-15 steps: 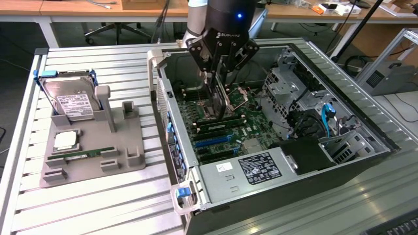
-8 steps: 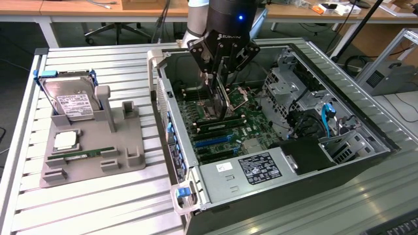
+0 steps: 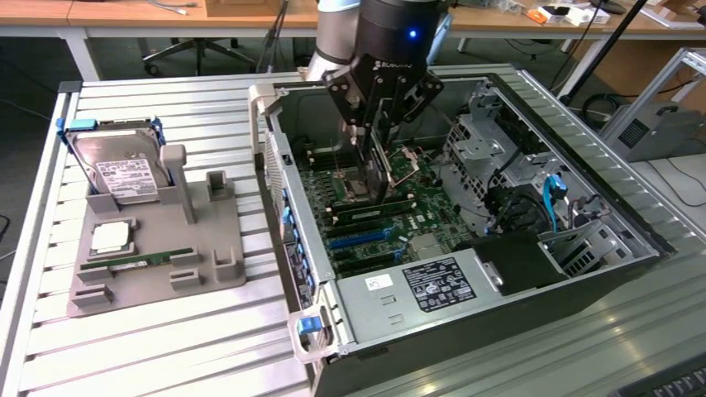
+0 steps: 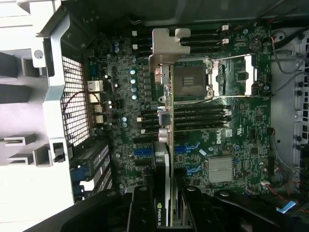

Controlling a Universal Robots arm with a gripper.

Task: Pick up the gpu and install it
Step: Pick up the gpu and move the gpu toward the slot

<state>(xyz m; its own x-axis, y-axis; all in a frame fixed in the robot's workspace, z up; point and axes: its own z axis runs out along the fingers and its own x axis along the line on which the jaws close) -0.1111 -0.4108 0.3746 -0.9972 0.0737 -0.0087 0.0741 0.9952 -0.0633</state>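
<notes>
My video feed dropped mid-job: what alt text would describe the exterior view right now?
The gripper holds the gpu on edge inside the open computer case, over the motherboard. At the exterior view's left, a grey holder carries a hard drive and a memory stick.

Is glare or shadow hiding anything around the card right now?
Wrist view: the graphics card in the gripper and the motherboard are evenly lit, its silver bracket bright but not blown out; the table outside the case is washed out white. Exterior view: the motherboard sits in shade under the arm, and the dark card blends into it.
</notes>
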